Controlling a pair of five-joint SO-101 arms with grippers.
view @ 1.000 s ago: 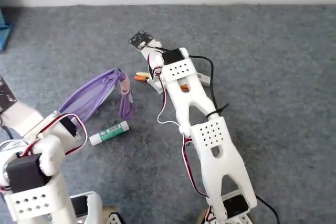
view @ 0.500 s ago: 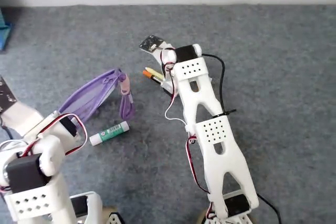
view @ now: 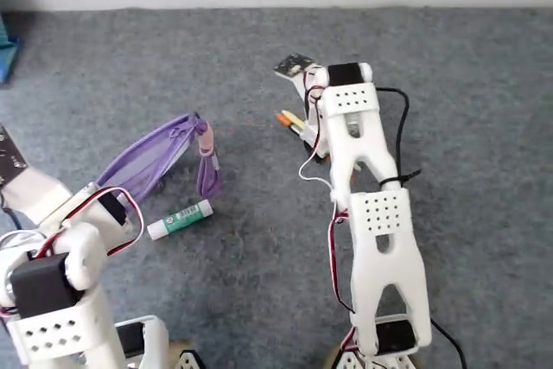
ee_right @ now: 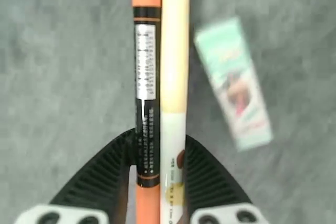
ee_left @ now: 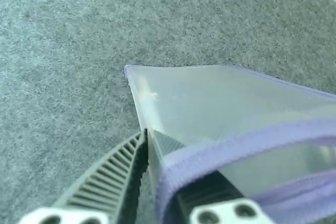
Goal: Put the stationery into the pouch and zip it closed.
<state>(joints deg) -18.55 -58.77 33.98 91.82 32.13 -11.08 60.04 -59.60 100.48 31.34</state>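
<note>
Over the grey carpet, well apart from the pouch to its left: right gripper, fingers clamped on an orange pen and a pale yellow pen held side by side. Beneath them, a mint-green packet on the carpet. Left gripper, fingers pinching the translucent, purple-zipped pouch's edge. Green-and-white glue stick just beside the pouch.

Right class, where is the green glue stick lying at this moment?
In the high view the glue stick lies on the grey carpet, just nearer the arm bases than the purple pouch, beside the left arm.
</note>
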